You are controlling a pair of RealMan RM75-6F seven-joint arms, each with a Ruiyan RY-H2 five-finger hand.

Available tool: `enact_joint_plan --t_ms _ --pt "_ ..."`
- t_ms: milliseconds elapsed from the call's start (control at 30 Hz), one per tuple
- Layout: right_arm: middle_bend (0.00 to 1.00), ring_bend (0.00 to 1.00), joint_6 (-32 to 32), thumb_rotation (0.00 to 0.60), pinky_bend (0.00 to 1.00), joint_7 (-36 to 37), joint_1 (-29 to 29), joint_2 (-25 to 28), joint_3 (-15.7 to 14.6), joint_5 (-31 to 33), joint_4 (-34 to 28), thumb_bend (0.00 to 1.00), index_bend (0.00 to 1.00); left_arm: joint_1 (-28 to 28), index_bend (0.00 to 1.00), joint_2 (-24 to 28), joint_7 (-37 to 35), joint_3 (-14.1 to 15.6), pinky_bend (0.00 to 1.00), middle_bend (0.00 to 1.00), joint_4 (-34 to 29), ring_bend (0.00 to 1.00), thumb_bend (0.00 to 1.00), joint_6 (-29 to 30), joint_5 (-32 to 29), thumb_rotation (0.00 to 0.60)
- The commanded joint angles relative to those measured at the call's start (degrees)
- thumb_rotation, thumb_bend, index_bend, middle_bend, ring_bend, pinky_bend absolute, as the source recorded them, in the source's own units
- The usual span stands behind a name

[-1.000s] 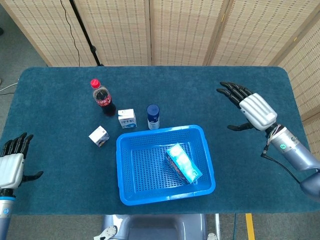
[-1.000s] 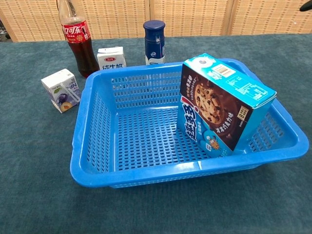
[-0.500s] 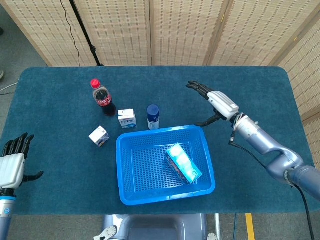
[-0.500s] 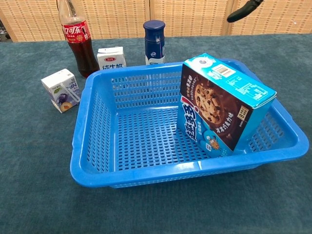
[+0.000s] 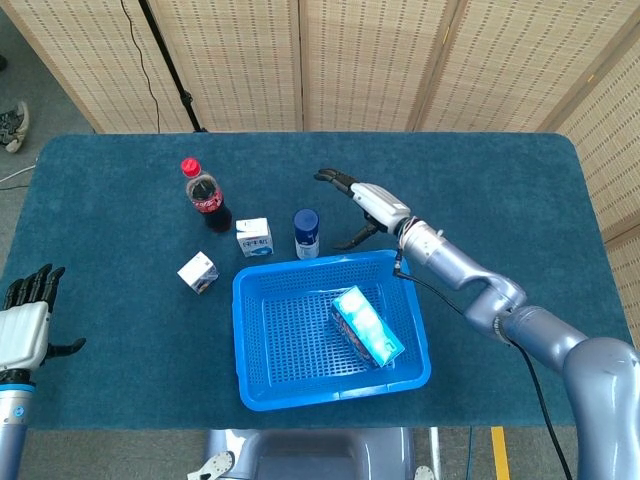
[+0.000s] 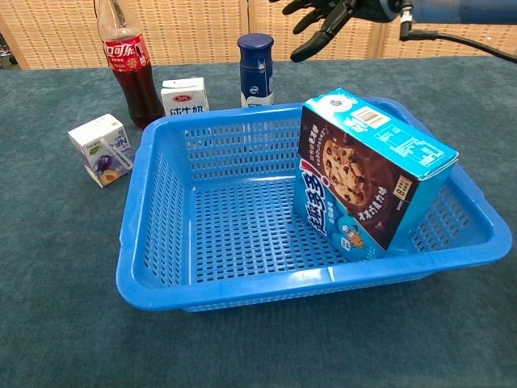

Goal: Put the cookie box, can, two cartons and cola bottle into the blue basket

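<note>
Right hand [image 5: 365, 203] w/ fingers spread, holding nothing, hovers just right of the dark-blue cylindrical can [image 5: 306, 233], which stands upright behind the blue plastic mesh basket [image 5: 257, 300], long axis vertical. So the can lies to the hand's left, near; a sideways wrap seems likely. Left hand [image 5: 22, 332] is fingers-apart, empty, well apart at the table's near-left edge.

The cookie box [image 6: 367, 174] is leaning in the basket's [image 6: 153, 267] right side; the can [image 6: 255, 70], cartons [image 6: 184, 97] and bottle [image 6: 129, 69] are standing behind it.
</note>
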Motion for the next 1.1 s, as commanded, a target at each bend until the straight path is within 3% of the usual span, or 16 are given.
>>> enact_joint_plan --t_ms 33,233,333,500,700,900,1100 --pt "0.00 0.00 -2.34 0.600 0.15 1.95 2.08 -2.99 0.23 0.80 2.66 0.00 0.00 -0.19 0.00 -0.11 0.12 -0.12 0.00 0.00 0.20 0.00 0.00 -0.19 -0.45 0.600" --pt "0.00 0.00 -4.80 0.600 0.24 2.68 3.84 -7.48 0.51 2.20 7.39 0.00 0.05 -0.56 0.00 -0.18 0.02 -0.31 0.00 0.00 0.51 0.00 0.00 -0.67 -1.32 0.600" --pt "0.07 0.08 -5.44 0.600 0.32 2.66 4.16 -9.85 0.77 3.14 10.12 0.01 0.11 -0.61 0.00 -0.08 -0.28 -0.41 0.00 0.00 0.58 0.00 0.00 -0.65 -1.50 0.600" --pt "0.34 0.34 -3.78 0.600 0.53 2.27 3.73 -12.18 0.97 3.70 12.96 0.20 0.34 -0.93 0.00 0.03 -0.65 -0.65 0.00 0.00 0.97 0.00 0.00 -1.23 -2.40 0.600" --pt "0.52 0.52 -1.11 0.600 0.62 0.89 2.93 -13.09 1.25 4.03 13.30 0.40 0.55 -1.14 0.00 0.07 -0.83 -0.60 0.00 0.00 1.13 0.00 0.00 -1.37 -2.54 0.600" --pt "0.55 0.54 0.51 0.600 0.64 -0.57 1.94 -11.09 2.04 4.95 9.93 0.43 0.57 -1.07 0.00 0.29 -1.33 -0.33 0.00 0.00 0.91 0.00 0.00 -1.26 -2.06 0.600" --pt "0.56 0.54 3.69 0.600 0.64 -1.65 0.18 -4.78 2.72 4.85 1.76 0.44 0.58 -0.96 0.00 0.73 -2.27 -0.11 0.00 0.00 0.71 0.00 0.00 -1.32 -1.37 0.600"
